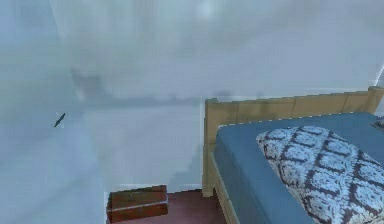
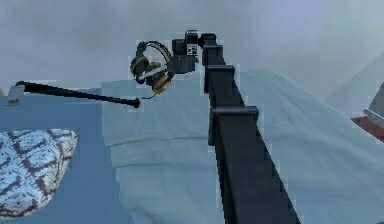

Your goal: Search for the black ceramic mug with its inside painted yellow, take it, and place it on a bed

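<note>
While the mug hangs off the pincer: mug (image 2: 152, 68) is black outside and yellow inside, tipped so the mouth shows a bit. It's at the pincer's (image 2: 164, 64) far end, up over the far side of the bed (image 2: 300, 150) and clear of it as far as I can see.
Pincer: holds the mug, imo. Whether the fingers are apart or together, can't tell.
Arm (image 2: 238, 135): reaches out across the bed, above the cover.
Bed: pale blue cover, with a patterned pillow (image 2: 28, 170) at the arm side view's lower left and a long dark stick (image 2: 78, 94) lying just left of the mug. Forward view has the wooden headboard (image 1: 290, 104) against the wall.
How the mug handles: it's ceramic, so stiff, probably a bit heavy for its size, glazed and likely slippery. It'd chip on anything hard. The mattress is soft, so a low set-down should be fine, though it might tip over.
Where to grab: across the rim and wall, or by the handle, seems best. I can't make out which the fingers have.
Progress: looks like the last step to me, just bring it down onto a flat bit of cover.
Watch out: I'd keep off the stick and the pillow so it doesn't roll.
</note>
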Robot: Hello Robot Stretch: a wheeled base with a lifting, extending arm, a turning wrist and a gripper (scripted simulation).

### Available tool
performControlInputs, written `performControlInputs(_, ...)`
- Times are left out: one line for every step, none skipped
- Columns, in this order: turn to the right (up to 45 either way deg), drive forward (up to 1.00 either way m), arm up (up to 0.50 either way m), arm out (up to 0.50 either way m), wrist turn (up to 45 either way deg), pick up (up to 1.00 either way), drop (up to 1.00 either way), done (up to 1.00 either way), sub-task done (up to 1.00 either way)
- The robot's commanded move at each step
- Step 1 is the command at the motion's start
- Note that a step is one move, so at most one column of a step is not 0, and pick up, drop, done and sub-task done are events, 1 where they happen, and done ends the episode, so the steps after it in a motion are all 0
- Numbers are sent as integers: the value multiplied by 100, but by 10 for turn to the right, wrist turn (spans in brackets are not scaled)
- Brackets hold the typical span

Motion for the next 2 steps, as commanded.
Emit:
performControlInputs(0,0,0,0,120,0,0,0,0)
performControlInputs(0,0,-4,0,0,0,0,0,0)
